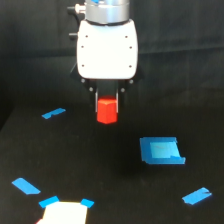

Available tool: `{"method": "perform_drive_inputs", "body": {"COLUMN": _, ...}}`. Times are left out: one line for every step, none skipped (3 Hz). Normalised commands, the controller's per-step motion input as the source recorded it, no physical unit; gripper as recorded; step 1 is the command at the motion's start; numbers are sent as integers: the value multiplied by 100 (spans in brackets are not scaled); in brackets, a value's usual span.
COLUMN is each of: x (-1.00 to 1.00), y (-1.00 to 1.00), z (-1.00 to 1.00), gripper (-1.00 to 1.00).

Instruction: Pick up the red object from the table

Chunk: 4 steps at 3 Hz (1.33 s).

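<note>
From my seat I see the claw (107,102) clenched on the red object (106,111), its two dark fingers (97,102) flanking the block's upper part on the left and right while the lower half hangs out below them. The block sits directly under the white wrist housing (107,49), its long axis roughly upright and in line with the claw, so the relation that matters is vertical: how much gap lies between the block's underside and the desk (65,165). I cannot settle that from this single view, because the black surface swallows any shadow or contact line; my guess is that it is lifted slightly, and a straight upward pull would finish the pick. The flat blue square piece (161,151) lies nearer and to the right, well apart from the claw. Blue tape bits (53,113) are scattered left and near. A bright white patch (64,212) at the near edge is cut off and overexposed; I cannot say what it is. The arm above the wrist is out of frame.
</note>
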Motion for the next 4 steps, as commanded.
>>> {"method": "perform_drive_inputs", "body": {"x": -42, "y": -28, "z": -5, "gripper": -59}}
{"method": "perform_drive_inputs", "body": {"x": -62, "y": -38, "z": 100, "gripper": -69}}
{"method": "perform_drive_inputs", "body": {"x": 18, "y": 34, "z": 10, "gripper": -100}}
{"method": "perform_drive_inputs", "body": {"x": 36, "y": -26, "z": -18, "gripper": -100}}
